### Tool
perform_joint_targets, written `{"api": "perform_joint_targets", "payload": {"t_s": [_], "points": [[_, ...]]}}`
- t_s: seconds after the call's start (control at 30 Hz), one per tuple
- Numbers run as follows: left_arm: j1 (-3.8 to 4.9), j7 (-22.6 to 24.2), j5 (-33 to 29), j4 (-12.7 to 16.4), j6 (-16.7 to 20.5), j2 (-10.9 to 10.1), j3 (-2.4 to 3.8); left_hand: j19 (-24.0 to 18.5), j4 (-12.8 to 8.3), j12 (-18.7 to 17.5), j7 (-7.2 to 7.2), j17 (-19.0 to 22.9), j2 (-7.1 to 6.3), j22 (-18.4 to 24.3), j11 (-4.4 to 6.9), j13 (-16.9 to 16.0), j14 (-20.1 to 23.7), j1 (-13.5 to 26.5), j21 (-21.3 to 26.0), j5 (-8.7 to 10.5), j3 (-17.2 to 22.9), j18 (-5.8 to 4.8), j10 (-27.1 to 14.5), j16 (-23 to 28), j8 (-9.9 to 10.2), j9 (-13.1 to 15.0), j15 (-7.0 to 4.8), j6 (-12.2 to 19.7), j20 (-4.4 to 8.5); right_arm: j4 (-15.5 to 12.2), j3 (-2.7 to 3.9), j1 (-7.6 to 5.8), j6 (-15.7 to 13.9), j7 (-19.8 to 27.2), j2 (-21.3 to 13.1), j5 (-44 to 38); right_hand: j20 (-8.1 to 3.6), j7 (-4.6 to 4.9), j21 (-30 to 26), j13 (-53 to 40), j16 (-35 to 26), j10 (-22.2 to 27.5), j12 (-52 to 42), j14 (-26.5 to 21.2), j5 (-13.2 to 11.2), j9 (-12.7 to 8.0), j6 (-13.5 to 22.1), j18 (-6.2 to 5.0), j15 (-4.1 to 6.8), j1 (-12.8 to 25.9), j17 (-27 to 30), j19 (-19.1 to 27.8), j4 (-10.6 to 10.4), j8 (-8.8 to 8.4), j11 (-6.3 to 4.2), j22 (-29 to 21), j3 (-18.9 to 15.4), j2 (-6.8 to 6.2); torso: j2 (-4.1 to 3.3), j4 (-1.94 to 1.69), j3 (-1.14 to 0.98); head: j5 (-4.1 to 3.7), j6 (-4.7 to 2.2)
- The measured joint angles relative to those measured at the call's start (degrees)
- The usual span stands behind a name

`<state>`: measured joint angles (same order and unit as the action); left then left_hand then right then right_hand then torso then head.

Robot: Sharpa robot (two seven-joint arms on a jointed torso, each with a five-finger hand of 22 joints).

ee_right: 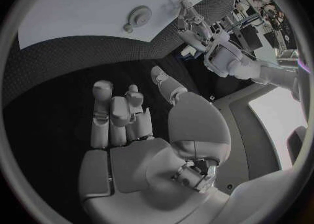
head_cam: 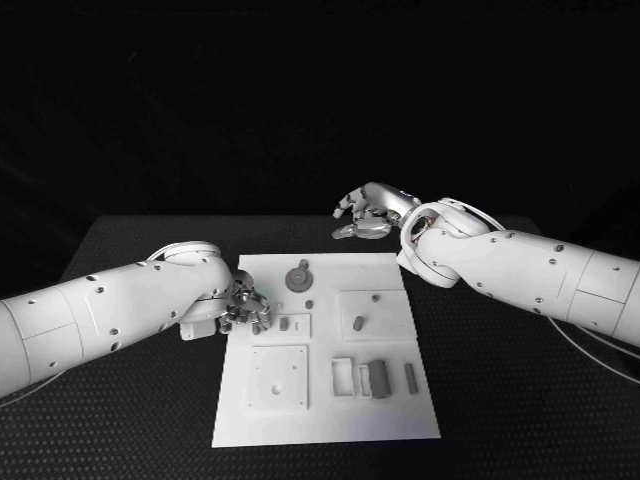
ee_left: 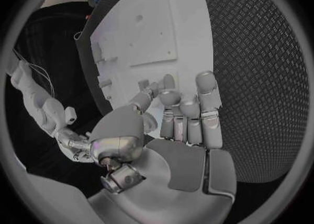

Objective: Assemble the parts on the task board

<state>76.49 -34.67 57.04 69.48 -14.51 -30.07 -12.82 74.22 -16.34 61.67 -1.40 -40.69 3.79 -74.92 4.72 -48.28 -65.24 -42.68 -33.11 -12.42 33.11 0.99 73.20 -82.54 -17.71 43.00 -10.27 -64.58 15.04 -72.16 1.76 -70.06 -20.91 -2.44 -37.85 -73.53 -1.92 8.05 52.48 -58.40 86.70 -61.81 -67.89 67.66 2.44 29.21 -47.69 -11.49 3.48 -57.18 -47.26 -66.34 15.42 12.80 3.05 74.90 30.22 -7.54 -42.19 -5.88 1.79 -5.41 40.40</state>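
A black table (head_cam: 133, 240) with a fine, diamond-patterned textured top fills the lower part of the head view; its far edge runs straight across, and beyond it everything is plain darkness with no wall or furniture to make out. In the left wrist view the same dimpled black surface (ee_left: 261, 67) curves round, lit evenly. The right wrist view catches a brighter stretch of room at its rim: cluttered shelving or equipment (ee_right: 258, 4) stands there, too small and bent to tell apart, and beside it a pale, brightly lit surface (ee_right: 288, 109).
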Motion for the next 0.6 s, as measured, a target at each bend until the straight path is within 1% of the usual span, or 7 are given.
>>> {"api": "perform_joint_targets", "payload": {"t_s": [0.07, 0.17, 0.27, 0.37, 0.47, 0.57, 0.6], "points": [[0.00, 0.00, 0.04, 0.00, -0.03, 0.02, 0.00, 0.00, 0.00, 0.00, 0.00, 0.05, 0.00, 0.00, 0.00, 0.06, -0.04, 0.00, 0.00, 0.07, 0.00, -0.01, 0.00, 0.00, 0.00, 0.00, 0.05, 0.00, 0.00, 0.00, 0.00, 0.00, 0.00, 0.00, 0.00, 0.00, 0.00, 0.00, 0.00, 0.00, 0.00, 0.00, 0.00, 0.00, 0.00, 0.00, 0.00, 0.00, 0.00, 0.00, 0.00, 0.00, 0.00, 0.00, 0.00, 0.00, 0.00, 0.00, 0.00, 0.00, -0.01, 0.00, 0.01], [0.00, 0.00, 0.10, -0.01, -0.06, 0.02, 0.00, 0.00, 0.03, 0.00, 0.01, 0.06, -0.10, 0.00, 0.00, 0.09, 0.03, -0.37, 0.00, 1.33, -0.35, -0.02, 0.00, 0.00, 0.01, -0.04, 0.14, 0.02, 0.00, 0.00, 0.00, 0.00, 0.00, 0.00, -0.01, 0.00, 0.00, 0.00, 0.00, 0.00, 0.00, 0.00, 0.00, 0.00, 0.00, 0.00, 0.00, 0.00, 0.00, 0.00, 0.00, 0.00, 0.00, 0.00, 0.00, 0.00, 0.00, 0.00, 0.00, 0.00, -0.03, 0.00, 0.01], [0.00, 0.02, 0.13, -0.01, -0.09, 0.02, 0.00, 0.00, 0.49, 0.00, 0.03, 0.15, 0.14, 0.00, -0.01, 0.16, 0.03, -0.61, 0.00, 1.68, -0.82, -0.04, -0.01, 0.00, 0.03, -0.13, 0.15, 0.03, -0.01, -0.01, 0.00, 0.00, 0.01, 0.00, -0.04, 0.00, 0.01, 0.00, 0.00, 0.00, 0.00, 0.00, 0.00, 0.00, 0.00, 0.00, 0.00, 0.00, 0.00, 0.00, 0.00, 0.01, 0.00, 0.00, 0.00, 0.00, 0.00, 0.00, -0.01, 0.00, -0.03, -0.01, 0.01], [0.00, 0.04, 0.14, -0.01, -0.11, 0.03, 0.00, -0.03, 1.05, 0.00, 0.08, 0.23, -0.21, 0.00, -0.01, 0.25, 0.04, -1.00, 0.00, 3.88, -1.38, -0.05, -0.01, 0.00, 0.03, -0.32, 0.16, 0.08, -0.04, -0.01, 0.00, 0.00, 0.01, 0.00, -0.04, 0.00, 0.01, -0.01, 0.00, 0.00, 0.00, 0.00, 0.00, 0.00, 0.00, 0.00, 0.01, 0.00, 0.00, 0.00, 0.00, 0.01, 0.00, 0.00, 0.00, 0.00, 0.00, 0.00, -0.01, 0.00, -0.03, -0.05, 0.01], [0.00, 0.05, 0.15, -0.01, -0.11, 0.07, 0.01, -0.09, 1.43, 0.00, 0.09, 0.30, -0.82, 0.01, -0.01, 0.29, 0.06, -1.15, 0.00, 5.24, -1.76, -0.05, -0.01, 0.00, -0.22, -0.39, 0.19, 0.09, -0.10, -0.02, 0.00, 0.00, 0.01, 0.00, -0.04, 0.00, 0.01, -0.01, 0.00, 0.00, 0.00, 0.00, 0.00, 0.00, 0.00, 0.00, 0.01, 0.00, 0.00, 0.00, 0.00, 0.01, 0.00, 0.00, 0.00, 0.00, 0.00, 0.00, -0.01, 0.00, -0.03, -0.07, 0.06], [0.00, 0.05, 0.17, -0.01, -0.11, 0.09, 0.01, -0.09, 2.47, 0.00, 0.10, 0.36, -2.57, 0.01, -0.01, 0.33, 0.11, -0.33, 0.22, 7.84, -2.01, -0.06, 0.00, 0.00, -0.73, -0.36, 0.26, 0.10, -0.10, -0.02, 0.00, 0.00, 0.01, 0.00, -0.04, 0.00, 0.01, -0.01, 0.00, -0.01, 0.00, 0.00, 0.00, 0.00, 0.00, 0.00, 0.01, 0.00, 0.00, 0.00, 0.00, 0.01, 0.00, 0.00, 0.00, 0.00, 0.00, 0.00, -0.02, 0.00, -0.03, -0.08, 0.09], [0.00, 0.06, 0.17, -0.01, -0.11, 0.09, 0.01, -0.09, 2.85, 0.00, 0.10, 0.38, -3.49, 0.01, -0.01, 0.33, 0.11, 0.42, 0.27, 8.95, -2.37, -0.06, 0.00, 0.00, -0.64, -0.36, 0.26, 0.10, -0.10, -0.02, 0.00, 0.01, 0.01, 0.00, -0.04, 0.00, 0.01, -0.01, 0.00, -0.01, 0.00, 0.00, 0.00, 0.00, 0.00, 0.00, 0.01, 0.00, 0.00, 0.00, 0.00, 0.01, 0.00, 0.00, 0.00, 0.00, 0.00, 0.00, -0.02, 0.00, -0.03, -0.08, 0.10]]}}
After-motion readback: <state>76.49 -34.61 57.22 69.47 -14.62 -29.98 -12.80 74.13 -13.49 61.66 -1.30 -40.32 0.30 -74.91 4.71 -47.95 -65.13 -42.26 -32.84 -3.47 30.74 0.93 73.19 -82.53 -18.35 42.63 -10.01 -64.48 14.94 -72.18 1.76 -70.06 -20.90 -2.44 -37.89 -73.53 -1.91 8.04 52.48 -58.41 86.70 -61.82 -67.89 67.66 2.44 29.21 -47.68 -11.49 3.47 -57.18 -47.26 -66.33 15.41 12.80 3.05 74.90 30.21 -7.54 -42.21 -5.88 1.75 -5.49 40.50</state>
